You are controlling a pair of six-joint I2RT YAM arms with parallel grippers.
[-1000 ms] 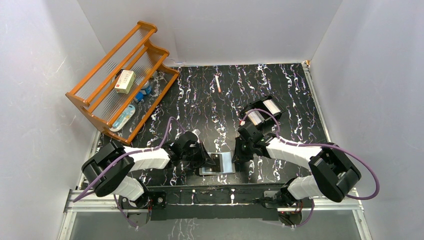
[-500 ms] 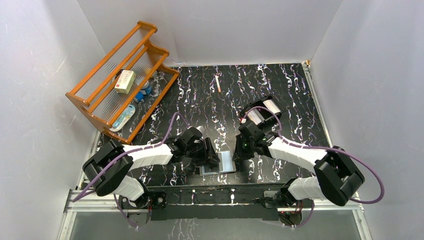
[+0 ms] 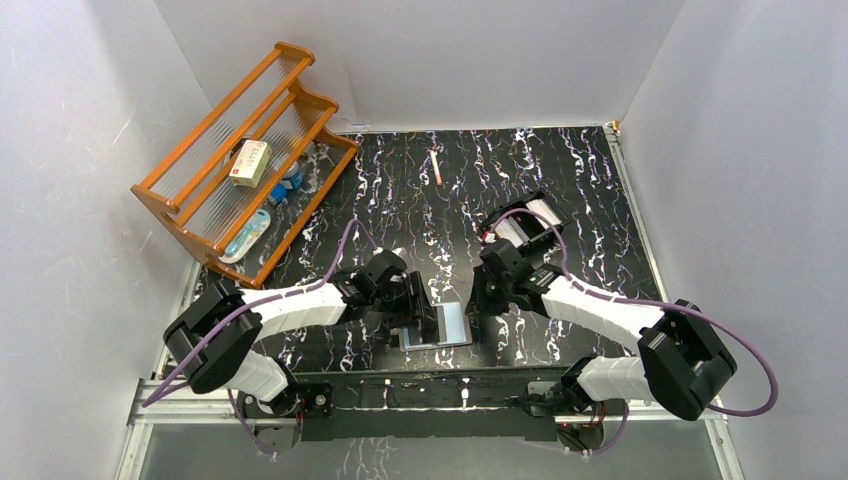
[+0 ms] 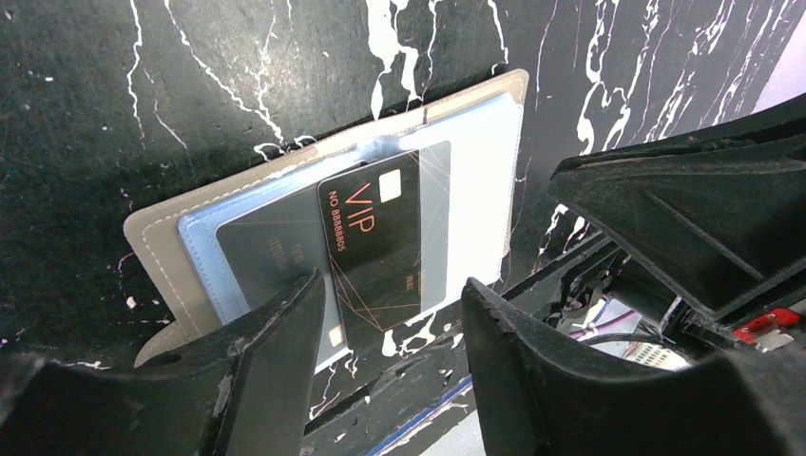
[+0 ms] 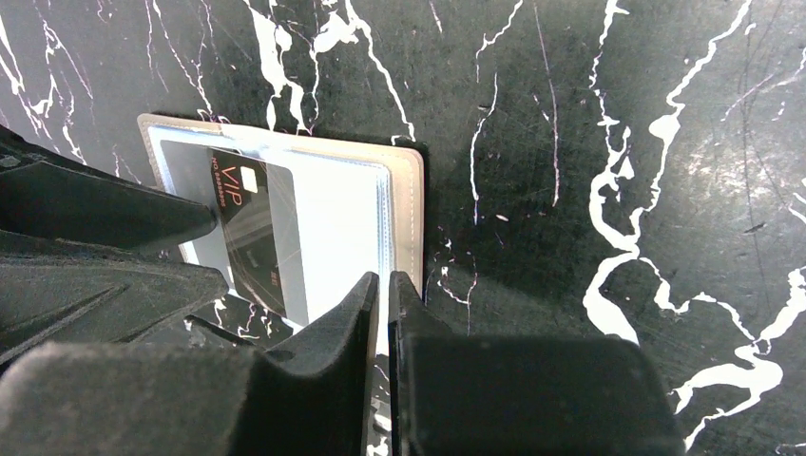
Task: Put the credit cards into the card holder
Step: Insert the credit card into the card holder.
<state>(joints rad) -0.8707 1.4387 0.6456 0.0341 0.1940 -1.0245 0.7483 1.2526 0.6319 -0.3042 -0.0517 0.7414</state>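
left gripper [image 4: 392, 294] open, jaws apart astride the black vip card [image 4: 380, 247], which sits partway inside the open card holder [image 4: 157, 247] at the table's [image 3: 560, 170] near middle. right gripper [image 5: 383, 285] nearly closed, pinching the card holder's clear pocket edge.

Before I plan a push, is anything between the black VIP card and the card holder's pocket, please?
Nothing visible does; the VIP card lies partly under the card holder's clear pocket, left end effector open over it.
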